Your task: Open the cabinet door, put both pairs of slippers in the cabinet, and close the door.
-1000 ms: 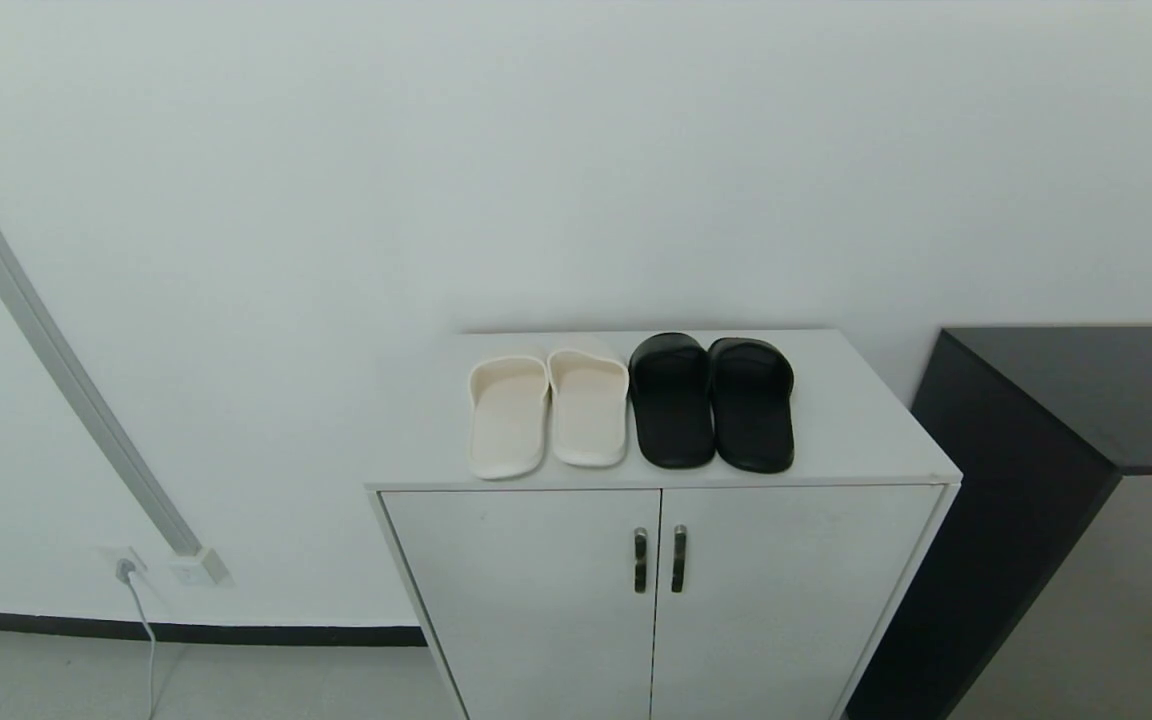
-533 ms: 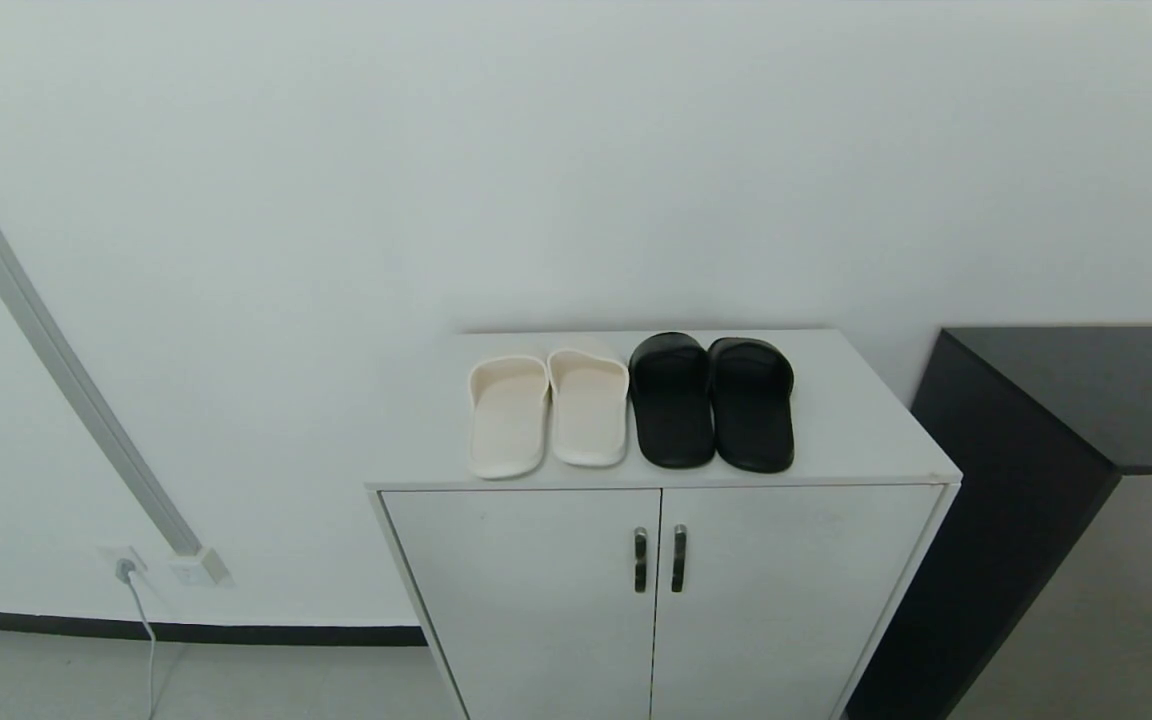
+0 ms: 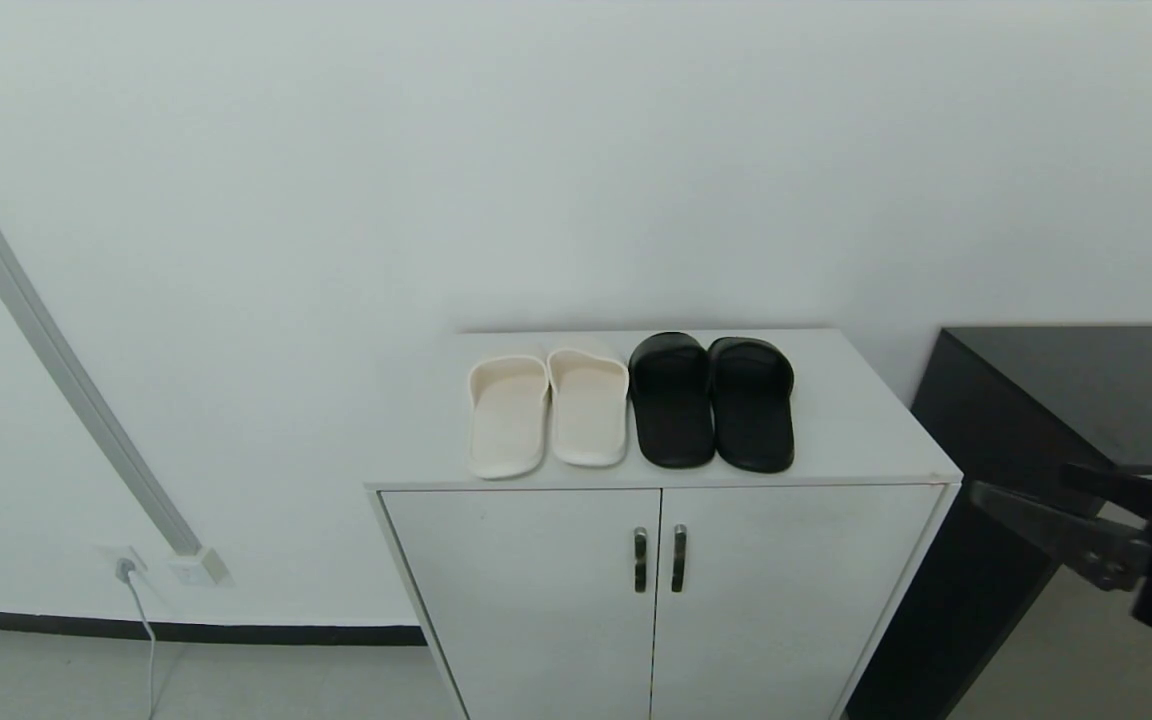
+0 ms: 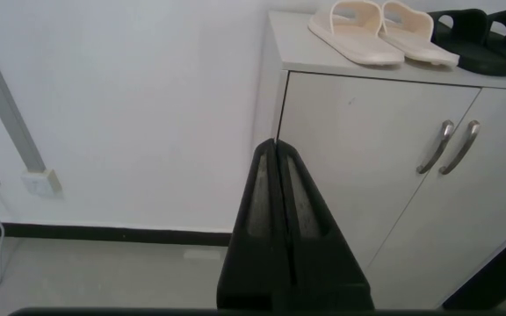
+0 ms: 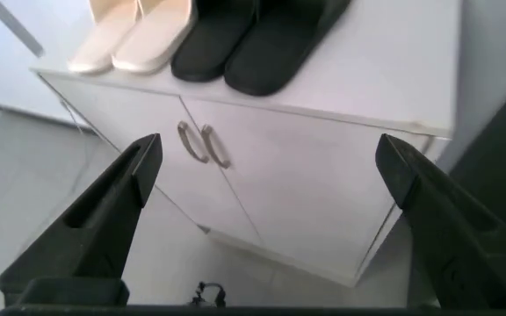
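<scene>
Black right gripper [image 3: 1018, 478], fingers spread wide, has just appeared beside the cabinet [image 3: 866, 425] at its right front corner; the left gripper [image 4: 277, 147] has its fingers pressed together. Cream slippers [image 3: 548, 412] and black slippers [image 3: 712, 402] lie side by side at the top's front edge, lengthwise front to back, toes toward the wall.

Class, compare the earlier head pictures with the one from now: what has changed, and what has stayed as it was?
The right tool has come into the head view from the right edge, open and holding nothing, level with the cabinet front. The white slippers and black slippers lie on top as before, and the cabinet stays shut.
</scene>
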Robot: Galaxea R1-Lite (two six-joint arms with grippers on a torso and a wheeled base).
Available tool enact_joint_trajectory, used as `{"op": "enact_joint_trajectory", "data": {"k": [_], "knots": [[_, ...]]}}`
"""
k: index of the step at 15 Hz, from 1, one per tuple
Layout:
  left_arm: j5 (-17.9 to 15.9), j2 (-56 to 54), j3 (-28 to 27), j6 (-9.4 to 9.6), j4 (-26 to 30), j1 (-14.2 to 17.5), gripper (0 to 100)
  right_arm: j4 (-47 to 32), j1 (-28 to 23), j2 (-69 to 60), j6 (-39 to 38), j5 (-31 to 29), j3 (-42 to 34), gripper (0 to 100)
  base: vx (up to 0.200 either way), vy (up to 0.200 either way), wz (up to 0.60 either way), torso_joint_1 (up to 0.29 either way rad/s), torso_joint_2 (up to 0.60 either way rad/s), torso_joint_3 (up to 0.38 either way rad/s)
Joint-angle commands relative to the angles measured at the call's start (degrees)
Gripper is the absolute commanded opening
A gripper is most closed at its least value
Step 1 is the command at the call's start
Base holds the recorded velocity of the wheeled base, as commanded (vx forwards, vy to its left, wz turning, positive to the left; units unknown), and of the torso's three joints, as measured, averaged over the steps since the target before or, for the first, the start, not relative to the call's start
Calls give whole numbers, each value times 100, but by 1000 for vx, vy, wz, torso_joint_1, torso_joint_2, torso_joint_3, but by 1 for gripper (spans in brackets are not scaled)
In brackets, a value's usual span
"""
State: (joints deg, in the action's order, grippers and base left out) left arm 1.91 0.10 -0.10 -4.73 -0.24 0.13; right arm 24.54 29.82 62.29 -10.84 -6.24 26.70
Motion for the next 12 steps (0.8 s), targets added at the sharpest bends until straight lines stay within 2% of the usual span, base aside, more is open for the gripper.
{"op": "enact_joint_trajectory", "data": {"k": [1, 9, 12], "knots": [[2, 8, 1, -2, -2, 4, 0, 33, 534, 1013, -129, -307, 556, 100, 0, 0, 0, 0, 0, 0], [-33, 8, 1, -2, -2, 4, 0, 68, 1105, 2445, -305, -1450, 1751, 100, 0, 0, 0, 0, 0, 0], [-33, 8, 1, -2, -2, 4, 0, 455, 1298, 3122, -287, -1854, 2138, 100, 0, 0, 0, 0, 0, 0]]}}
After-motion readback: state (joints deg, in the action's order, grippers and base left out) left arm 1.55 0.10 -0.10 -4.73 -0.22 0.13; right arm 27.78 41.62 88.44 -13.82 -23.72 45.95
